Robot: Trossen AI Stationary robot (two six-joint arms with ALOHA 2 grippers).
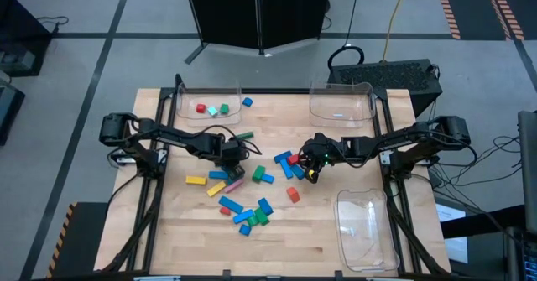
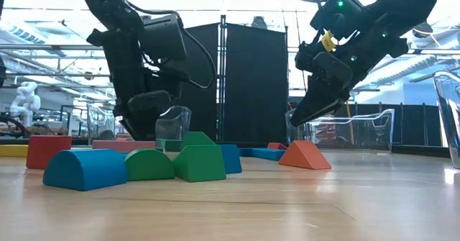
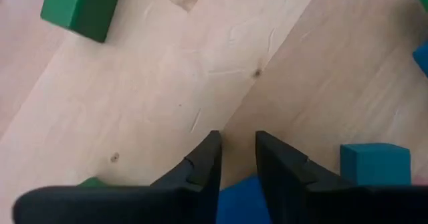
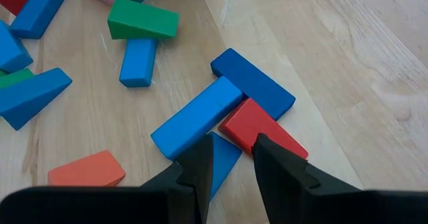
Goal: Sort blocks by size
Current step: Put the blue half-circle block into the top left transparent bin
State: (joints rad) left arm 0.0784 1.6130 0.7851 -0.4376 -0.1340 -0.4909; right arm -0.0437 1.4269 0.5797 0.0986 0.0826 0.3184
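Observation:
Blocks in blue, green, red, yellow, pink and teal lie scattered on the wooden table (image 1: 168,231); a green bar (image 1: 243,136) lies apart from them, toward the far edge. My left gripper (image 1: 234,157) points steeply down among the left-hand blocks, shut on a blue block (image 3: 238,198); a teal block (image 3: 374,164) lies just beside it. My right gripper (image 1: 312,169) hangs above the table (image 2: 302,115), slanting down over a blue bar (image 4: 197,117), a dark blue bar (image 4: 253,82) and a red block (image 4: 261,127). Its fingers stand a little apart with nothing between them. My left gripper has the blue block (image 3: 238,190) between its two fingers, a little back from their free ends, filling the gap from finger to finger. The fingers come from above, pointing steeply down. Whether the block rests on the table is hidden by the gripper.
A clear tray (image 1: 208,101) at the far left holds a red, a teal and a green block. Another clear tray (image 1: 341,103) stands at the far right and a third (image 1: 367,226) at the near right. In the low view a blue rounded block (image 2: 85,170) and green blocks (image 2: 200,162) lie nearest.

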